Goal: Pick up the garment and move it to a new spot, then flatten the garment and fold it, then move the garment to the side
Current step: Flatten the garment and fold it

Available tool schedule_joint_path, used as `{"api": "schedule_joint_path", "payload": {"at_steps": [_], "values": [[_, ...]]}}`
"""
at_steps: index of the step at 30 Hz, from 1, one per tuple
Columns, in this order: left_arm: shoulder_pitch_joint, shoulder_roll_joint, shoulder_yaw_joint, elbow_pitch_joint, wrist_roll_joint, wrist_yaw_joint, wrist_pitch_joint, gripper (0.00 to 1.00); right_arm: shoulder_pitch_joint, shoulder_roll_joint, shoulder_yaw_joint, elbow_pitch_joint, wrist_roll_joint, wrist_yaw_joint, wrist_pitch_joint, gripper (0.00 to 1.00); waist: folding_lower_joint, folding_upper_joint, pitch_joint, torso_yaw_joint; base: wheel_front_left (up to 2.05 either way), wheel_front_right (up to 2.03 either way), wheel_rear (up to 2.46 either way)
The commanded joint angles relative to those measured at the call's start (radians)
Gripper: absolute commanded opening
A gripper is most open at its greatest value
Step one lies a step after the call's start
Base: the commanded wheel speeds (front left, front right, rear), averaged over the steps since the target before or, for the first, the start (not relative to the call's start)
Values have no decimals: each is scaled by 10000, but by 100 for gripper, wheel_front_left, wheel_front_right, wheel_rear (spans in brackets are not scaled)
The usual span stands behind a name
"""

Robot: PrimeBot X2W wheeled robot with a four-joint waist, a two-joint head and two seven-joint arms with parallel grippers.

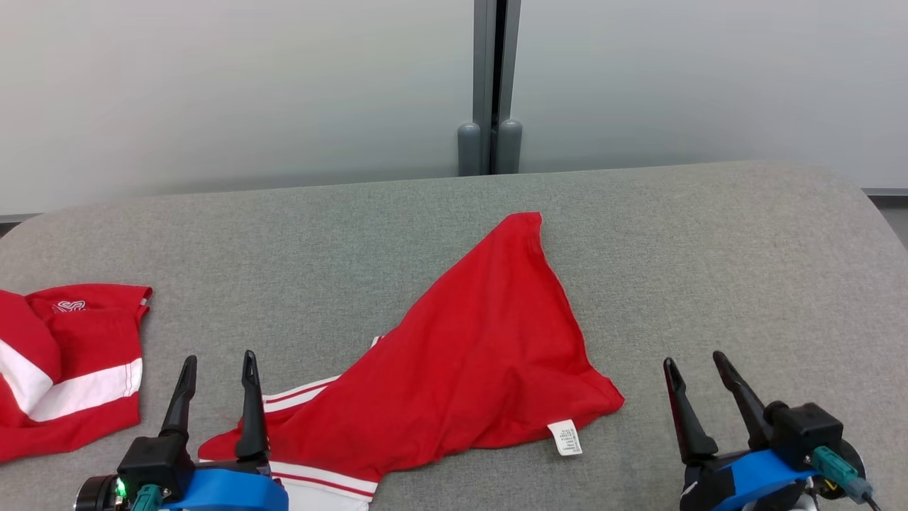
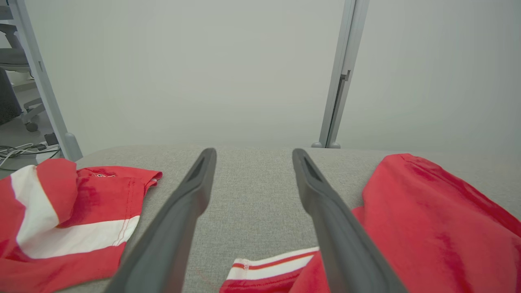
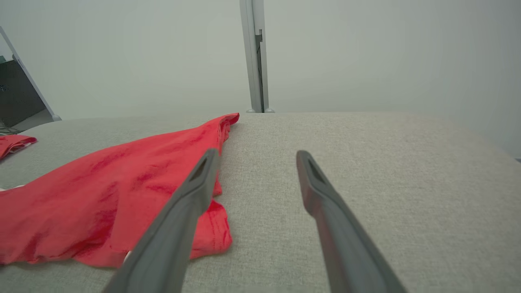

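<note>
From the head view, we see the red garment point(image 1: 468, 362) lying crumpled on the grey padded table point(image 1: 709, 248). Its long axis runs diagonally, from a striped band point(image 1: 305, 392) at the near edge up to a point reaching toward the middle of the far edge. The left gripper point(image 1: 219, 356) hovers at the near-left with its fingers spread and nothing between them, its inner finger overlapping the striped end. The right gripper point(image 1: 691, 358) is likewise spread and empty, and stands apart from the garment's near-right corner, where a care label point(image 1: 565, 436) shows. A second red-and-white garment point(image 1: 64, 376) lies at the left edge.

In the left wrist view, we find bare table between the two fingers. The task garment lies just to the right of the right-hand finger point(image 2: 325, 211), with the striped band low beside it.

In the right wrist view, the garment lies to the left of the left-hand finger point(image 3: 189, 211), and open table stretches ahead.

We judge the left arm the nearer one. It needs a small shift to its right and down, while the right arm has further to travel leftward to the labelled corner.
</note>
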Motion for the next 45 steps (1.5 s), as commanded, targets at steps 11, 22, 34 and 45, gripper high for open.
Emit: {"api": "schedule_joint_path", "payload": {"at_steps": [11, 22, 34, 45], "values": [[68, 1, 10, -16, 23, 42, -27, 100, 256, 238, -37, 8, -326, 1, -36, 100, 2, 1, -33, 219, 0, 0, 0], [-311, 1, -261, -162, -79, 131, -26, 100, -1285, 190, 471, 1966, -407, 1, -35, 100, 2, 1, 500, 828, 0, 0, 0], [-652, -1, -410, -82, -148, 150, -26, 100, -2168, 318, 599, 5095, -441, 1, 0, 100, 2, 1, 1003, 1305, 0, 0, 0], [-609, -2, -313, -5, -150, 140, -26, 100, -2326, 593, 1341, 5299, 473, 6, 3, 0, 2, 1, 829, 1010, 0, 0, 0]]}}
